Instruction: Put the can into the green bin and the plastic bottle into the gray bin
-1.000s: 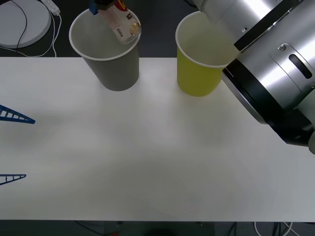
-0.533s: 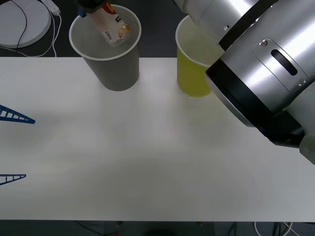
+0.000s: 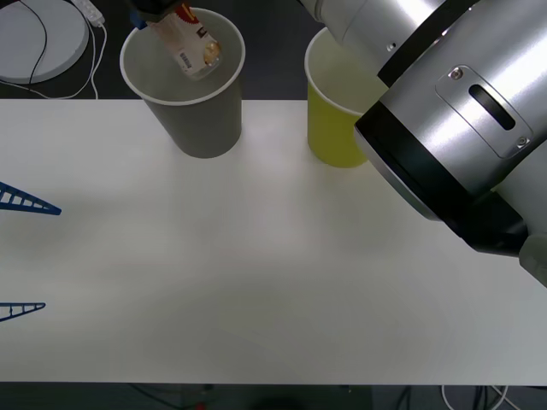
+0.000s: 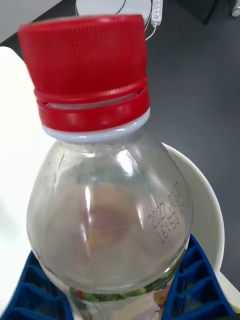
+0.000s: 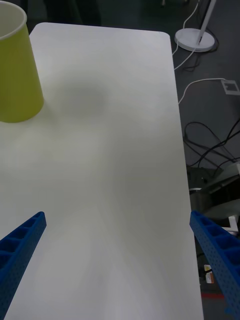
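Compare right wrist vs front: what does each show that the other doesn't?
Right wrist alone: the plastic bottle close up, with its red cap, printed date code, and the right gripper with blue fingers clamped on its body.

Front alone: the green bin standing beside the gray bin on the white table, the right arm reaching across, and the open left gripper at the table's left edge.

Both: the bottle held tilted over the gray bin's white rim.
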You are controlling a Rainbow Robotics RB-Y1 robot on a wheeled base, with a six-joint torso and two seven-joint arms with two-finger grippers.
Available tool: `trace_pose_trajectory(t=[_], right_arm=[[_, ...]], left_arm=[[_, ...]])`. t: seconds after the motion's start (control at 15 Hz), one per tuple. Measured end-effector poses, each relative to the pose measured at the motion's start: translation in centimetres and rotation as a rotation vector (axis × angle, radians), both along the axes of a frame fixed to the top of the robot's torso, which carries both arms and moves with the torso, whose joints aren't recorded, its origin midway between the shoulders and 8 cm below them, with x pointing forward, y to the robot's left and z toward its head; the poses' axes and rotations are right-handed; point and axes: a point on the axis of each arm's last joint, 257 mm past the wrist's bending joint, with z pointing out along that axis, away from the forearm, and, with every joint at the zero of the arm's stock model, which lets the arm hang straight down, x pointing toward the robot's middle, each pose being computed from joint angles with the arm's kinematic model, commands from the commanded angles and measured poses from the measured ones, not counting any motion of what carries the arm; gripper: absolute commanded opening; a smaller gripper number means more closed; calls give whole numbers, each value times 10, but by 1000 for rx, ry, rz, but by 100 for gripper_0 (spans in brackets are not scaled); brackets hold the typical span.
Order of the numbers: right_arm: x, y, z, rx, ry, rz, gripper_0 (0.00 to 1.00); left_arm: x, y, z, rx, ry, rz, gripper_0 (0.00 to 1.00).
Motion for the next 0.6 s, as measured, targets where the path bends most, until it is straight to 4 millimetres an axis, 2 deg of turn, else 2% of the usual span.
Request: trace_pose_trajectory(t=[0.2, 0.6], right_arm=[[2, 1, 2, 3, -16, 1, 99], [4, 0, 2, -3, -22, -1, 100]], left_arm=[[0, 0, 0, 0, 0, 0, 100], [0, 0, 0, 0, 0, 0, 100]])
